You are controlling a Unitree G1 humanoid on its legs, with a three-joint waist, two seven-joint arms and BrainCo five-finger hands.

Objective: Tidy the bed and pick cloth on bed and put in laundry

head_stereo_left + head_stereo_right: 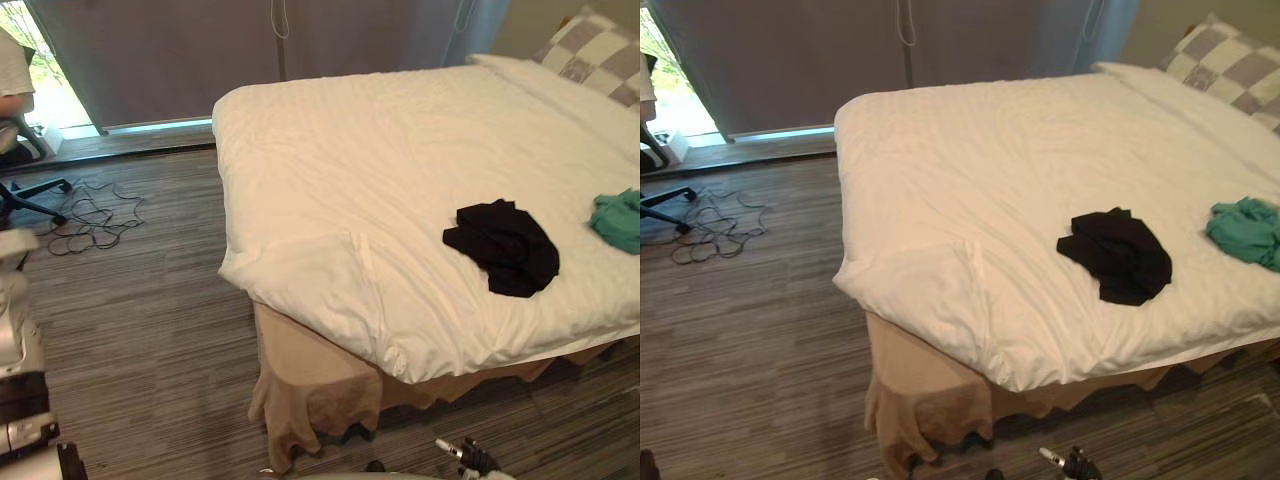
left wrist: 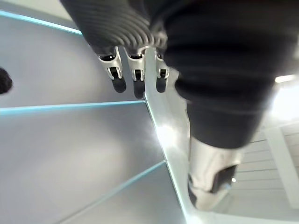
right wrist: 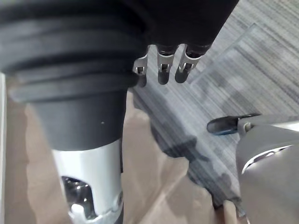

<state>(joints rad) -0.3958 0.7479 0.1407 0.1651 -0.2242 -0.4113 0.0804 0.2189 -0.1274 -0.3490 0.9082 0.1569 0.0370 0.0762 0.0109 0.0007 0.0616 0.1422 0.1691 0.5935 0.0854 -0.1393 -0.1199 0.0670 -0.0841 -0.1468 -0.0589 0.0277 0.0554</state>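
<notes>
Nearest, the right hand [image 3: 163, 65] hangs low over the grey striped carpet [image 1: 140, 320], just beside the tan bed skirt [image 1: 310, 385]. Its fingers are straight and loose and hold nothing. The left hand [image 2: 135, 79] shows in its own wrist view with its fingers likewise loose and empty.

The bed skirt hangs in folds to the carpet at the near corner of the bed [image 1: 400, 150]. Above it the white duvet [image 1: 330, 170] covers the whole mattress. Its near corner [image 1: 300, 285] is doubled back on itself in a thick fold, and the near edge droops over the side.

Two cloths lie on the duvet, towards the right side. A crumpled black cloth [image 1: 505, 247] sits near the near edge. A teal cloth [image 1: 620, 220] lies bunched a little beyond it, apart from it, at the right border of the view.

At the head of the bed a grey-and-white checked pillow [image 1: 595, 50] leans behind a white pillow [image 1: 580, 95].

Grey curtains [image 1: 180, 55] close the far wall. At the far left, daylight comes through a window [image 1: 60, 100], where a person [image 1: 12, 70] sits on an office chair [image 1: 25, 190].
</notes>
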